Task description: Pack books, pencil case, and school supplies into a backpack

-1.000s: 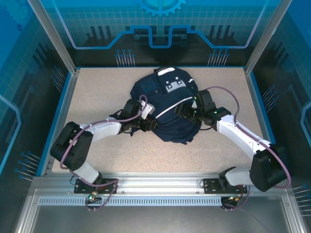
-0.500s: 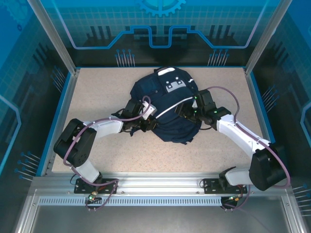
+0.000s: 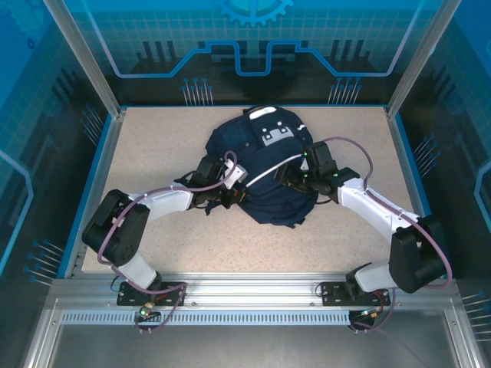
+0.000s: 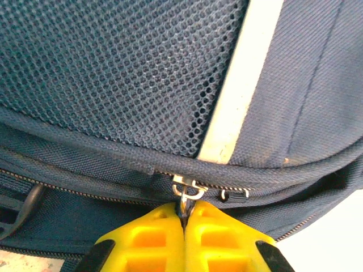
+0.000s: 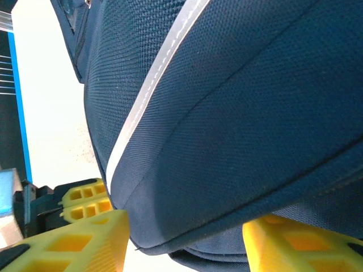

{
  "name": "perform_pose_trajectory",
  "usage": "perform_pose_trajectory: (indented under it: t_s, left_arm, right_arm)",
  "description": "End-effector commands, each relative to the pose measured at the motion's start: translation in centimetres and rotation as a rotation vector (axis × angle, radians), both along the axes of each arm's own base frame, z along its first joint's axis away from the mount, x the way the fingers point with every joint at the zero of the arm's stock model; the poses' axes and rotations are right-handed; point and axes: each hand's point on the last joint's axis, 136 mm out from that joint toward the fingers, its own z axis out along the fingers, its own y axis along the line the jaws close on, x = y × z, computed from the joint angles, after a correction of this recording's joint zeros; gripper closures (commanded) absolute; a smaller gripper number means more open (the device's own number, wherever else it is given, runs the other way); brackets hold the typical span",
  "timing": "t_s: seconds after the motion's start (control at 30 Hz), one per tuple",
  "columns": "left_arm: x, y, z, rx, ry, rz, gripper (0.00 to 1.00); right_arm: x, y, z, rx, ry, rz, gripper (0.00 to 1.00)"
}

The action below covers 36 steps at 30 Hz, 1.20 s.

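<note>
Robot test cell: a lab enclosure rather than a home or shop.
Robot arms at lower left (image 3: 153, 205) and lower right (image 3: 376, 211) are bolted to a slotted aluminium rail (image 3: 245, 285) along the bottom. Aluminium posts (image 3: 80, 54) rise at the upper corners, and translucent blue panels (image 3: 253, 46) wall in a speckled tabletop (image 3: 153, 146), with a gear and circuit lines printed at top centre.

Table (image 3: 153, 146): beige, speckled, blue-edged. Backdrop (image 3: 253, 46): blue, gear graphic. Posts (image 3: 83, 57): aluminium, slanted. Rail (image 3: 253, 291): aluminium, near edge.
</note>
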Motion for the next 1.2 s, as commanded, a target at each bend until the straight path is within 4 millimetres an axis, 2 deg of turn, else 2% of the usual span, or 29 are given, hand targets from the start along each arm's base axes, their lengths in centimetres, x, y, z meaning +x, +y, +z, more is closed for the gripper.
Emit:
perform_pose_trajectory:
  t_s: [0.0, 0.13, 0.23, 0.33, 0.5, 0.63, 0.77, 0.87, 0.93, 0.97, 1.07, 1.17]
  left_arm:
    - [-0.9, -0.2, 1.7, -0.061, -0.005, -0.007, 1.0]
    - [-2.0, -0.1, 2.1, -0.086, 0.006, -0.001, 1.0]
    - [-2.7, -0.3, 2.2, -0.103, 0.012, -0.001, 1.0]
    - [-3.6, -0.9, 2.7, -0.139, 0.014, -0.013, 1.0]
    - [-5.4, -2.4, 3.2, -0.164, 0.008, -0.05, 1.0]
    - [-6.7, -3.7, 3.7, -0.193, 0.006, -0.074, 1.0]
    - [-7.6, -6.0, 4.6, -0.25, 0.009, -0.105, 1.0]
    - [-7.6, -7.4, 4.9, -0.277, 0.016, -0.108, 1.0]
    - [-7.2, -7.4, 4.9, -0.286, 0.022, -0.081, 0.99]
    - [-7.1, -7.2, 5.1, -0.285, 0.018, -0.07, 0.94]
    - [-7.1, -6.2, 5.7, -0.273, 0.02, -0.037, 0.65]
    - [-7.0, -4.4, 6.6, -0.268, 0.025, 0.012, 0.46]
  right_arm:
    - [0.2, 1.0, -0.5, 0.015, 0.007, 0.019, 0.45]
    - [0.7, 2.3, -0.9, 0.049, 0.001, 0.032, 0.5]
    - [1.3, 3.3, -1.0, 0.082, -0.009, 0.034, 0.57]
    - [2.0, 4.4, -1.1, 0.113, -0.015, 0.031, 0.69]
    - [2.9, 5.8, -1.6, 0.128, -0.015, 0.022, 0.78]
    - [3.2, 6.8, -1.8, 0.126, -0.019, 0.026, 0.79]
    - [3.1, 7.2, -2.0, 0.113, -0.02, 0.043, 0.77]
    - [2.3, 6.3, -2.0, 0.079, -0.022, 0.05, 0.7]
    - [1.4, 5.2, -1.6, 0.052, -0.028, 0.048, 0.64]
    - [0.9, 4.6, -1.3, 0.039, -0.035, 0.051, 0.6]
    - [-1.0, 2.5, -0.3, -0.036, -0.059, 0.067, 0.46]
    - [-3.1, 0.4, -0.4, -0.147, -0.055, 0.107, 0.38]
